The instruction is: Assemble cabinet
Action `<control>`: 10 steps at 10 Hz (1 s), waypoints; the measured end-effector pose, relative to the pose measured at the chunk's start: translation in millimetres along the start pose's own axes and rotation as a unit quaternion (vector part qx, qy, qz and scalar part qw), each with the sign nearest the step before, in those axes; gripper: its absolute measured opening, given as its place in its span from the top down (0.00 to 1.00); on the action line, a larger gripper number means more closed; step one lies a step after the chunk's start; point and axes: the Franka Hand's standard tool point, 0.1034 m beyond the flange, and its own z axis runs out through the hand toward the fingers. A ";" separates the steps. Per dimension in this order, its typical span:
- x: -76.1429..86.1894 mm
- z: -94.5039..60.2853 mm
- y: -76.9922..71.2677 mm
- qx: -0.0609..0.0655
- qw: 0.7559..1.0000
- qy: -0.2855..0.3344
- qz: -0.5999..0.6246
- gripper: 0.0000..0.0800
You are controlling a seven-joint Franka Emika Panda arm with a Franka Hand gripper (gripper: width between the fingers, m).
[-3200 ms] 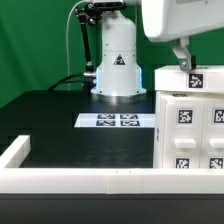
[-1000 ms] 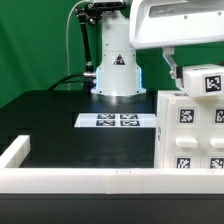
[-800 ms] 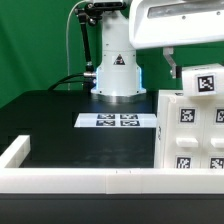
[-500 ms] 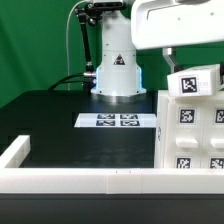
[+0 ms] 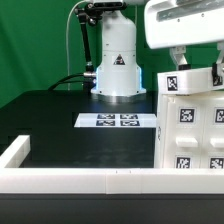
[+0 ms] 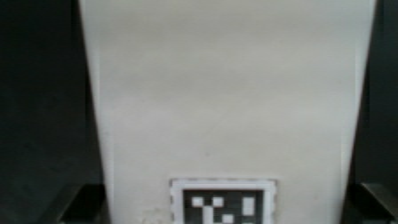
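Observation:
In the exterior view the cabinet [image 5: 190,130], a large white box with square tags on its front, stands at the exterior view's right. My gripper [image 5: 197,68] is right above it, shut on a white panel [image 5: 192,82] with a tag at its end. The panel lies about level, at the cabinet's top edge. In the wrist view the same white panel [image 6: 222,100] fills the frame between my jaws, with its tag [image 6: 226,203] close to them. Whether the panel touches the cabinet I cannot tell.
The marker board [image 5: 118,121] lies flat on the black table in front of the robot base [image 5: 117,70]. A long white border rail [image 5: 90,180] runs along the table's front and turns up its left side [image 5: 15,152].
The gripper was open and higher above the cabinet. It has come down and toward the exterior view's left, and the panel is about level at the cabinet's top.

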 end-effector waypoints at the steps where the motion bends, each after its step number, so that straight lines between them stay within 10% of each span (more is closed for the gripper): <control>1: 1.5 0.9 0.8 0.000 0.997 -0.002 0.077 0.30; 10: -6.4 1.2 -2.4 0.001 0.917 -0.035 0.396 0.20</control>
